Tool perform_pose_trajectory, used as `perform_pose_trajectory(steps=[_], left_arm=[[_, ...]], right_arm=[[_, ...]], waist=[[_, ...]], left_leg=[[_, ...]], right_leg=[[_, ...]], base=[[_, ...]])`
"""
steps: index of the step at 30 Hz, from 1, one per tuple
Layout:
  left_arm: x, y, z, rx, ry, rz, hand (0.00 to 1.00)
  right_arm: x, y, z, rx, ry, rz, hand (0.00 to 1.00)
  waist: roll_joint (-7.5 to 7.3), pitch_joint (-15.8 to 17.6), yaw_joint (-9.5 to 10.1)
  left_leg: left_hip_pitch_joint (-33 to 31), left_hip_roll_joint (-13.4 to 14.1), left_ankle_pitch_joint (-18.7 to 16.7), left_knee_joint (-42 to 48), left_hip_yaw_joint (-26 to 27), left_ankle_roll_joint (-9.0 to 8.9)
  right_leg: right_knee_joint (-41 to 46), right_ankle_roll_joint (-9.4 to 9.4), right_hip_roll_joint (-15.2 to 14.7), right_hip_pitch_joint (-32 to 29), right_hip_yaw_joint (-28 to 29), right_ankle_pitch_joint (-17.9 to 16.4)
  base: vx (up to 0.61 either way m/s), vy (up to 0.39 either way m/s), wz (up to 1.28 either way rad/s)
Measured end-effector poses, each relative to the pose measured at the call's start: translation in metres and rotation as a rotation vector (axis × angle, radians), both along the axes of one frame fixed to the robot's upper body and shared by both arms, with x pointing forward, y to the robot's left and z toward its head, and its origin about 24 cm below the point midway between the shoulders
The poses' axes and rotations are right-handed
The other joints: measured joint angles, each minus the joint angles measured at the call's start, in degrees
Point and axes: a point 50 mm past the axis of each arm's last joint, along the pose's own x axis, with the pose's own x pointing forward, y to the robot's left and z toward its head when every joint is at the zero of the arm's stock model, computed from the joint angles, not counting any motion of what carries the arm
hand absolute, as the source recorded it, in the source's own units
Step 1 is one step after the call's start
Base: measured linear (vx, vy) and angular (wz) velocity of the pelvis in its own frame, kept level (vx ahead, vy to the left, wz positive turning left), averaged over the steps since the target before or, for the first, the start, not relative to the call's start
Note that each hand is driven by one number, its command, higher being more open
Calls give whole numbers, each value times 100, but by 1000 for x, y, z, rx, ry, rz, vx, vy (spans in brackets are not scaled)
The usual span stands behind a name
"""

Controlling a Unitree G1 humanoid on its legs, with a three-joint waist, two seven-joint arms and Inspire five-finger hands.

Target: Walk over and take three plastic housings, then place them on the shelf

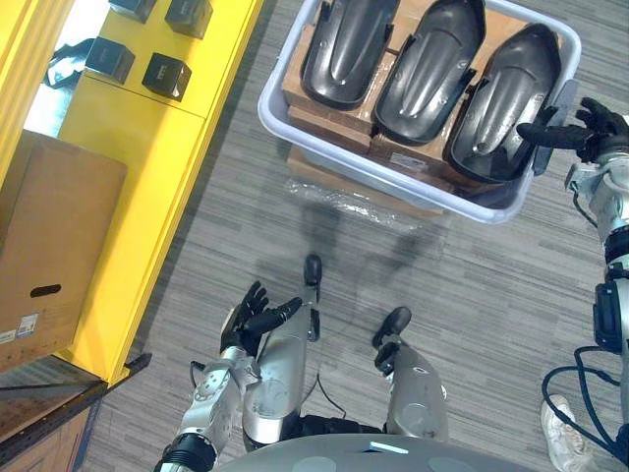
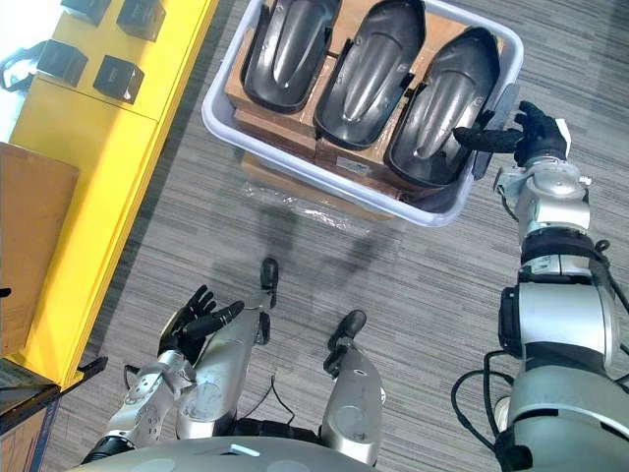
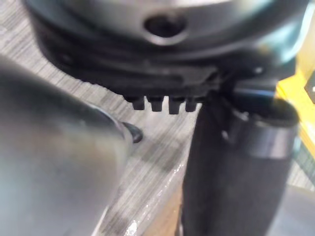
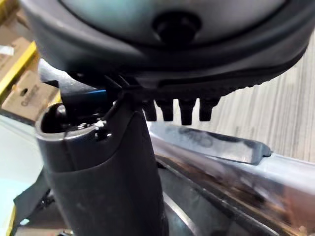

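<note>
Grey striped carpet floor (image 1: 472, 295) lay between a yellow shelf (image 1: 147, 177) on the robot's left and a pale plastic bin (image 1: 263, 103) ahead. Three dark plastic housings (image 1: 428, 64) lay side by side in the bin. They rested on cardboard cartons (image 1: 329, 118), which probably raised them to rim height for easier access. None had been taken yet. Small black boxes (image 1: 165, 75) occupied the shelf's upper surface, and a large cardboard box (image 1: 49, 246) stood on the shelf.

The right arm was extended forward to the bin's right-hand end. The right robot hand (image 2: 536, 133) hovered at the rim, fingers spread and unclenched, holding nothing. Its thumb pointed across the rim toward the rightmost housing (image 1: 501, 98); contact with the housing could not be confirmed. This pose suggested preparation for a first pick.

The left arm hung low beside the body. The left robot hand (image 1: 246, 323) was relaxed and loosely open, carrying nothing, well apart from the bin.
</note>
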Motion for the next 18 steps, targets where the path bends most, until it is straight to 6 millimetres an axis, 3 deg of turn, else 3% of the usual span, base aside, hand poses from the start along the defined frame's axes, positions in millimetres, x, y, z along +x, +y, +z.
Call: perform_pose_trajectory(steps=[5,10,18], left_arm=[[-1,0,-1,1,6,-1,100],[-2,0,-2,2,10,-2,100],[-2,1,-1,4,8,3,100]], right_arm=[[-7,-12,6,-53,52,-38,0],[-11,-18,-4,-65,147,-71,0],[-19,-27,-10,-45,161,-170,0]], waist=[[9,5,39],[3,9,54],[-27,26,52]], left_leg=[[35,-24,116,-172,-79,-16],[197,-66,325,-537,-147,-22],[691,-56,669,-1271,-149,-105]], right_leg=[[84,-76,-11,-21,-81,-49],[128,-104,-29,-3,-135,-89],[203,-169,6,130,-122,-165]], base=[[13,-25,9],[6,-28,8],[-5,-41,1]])
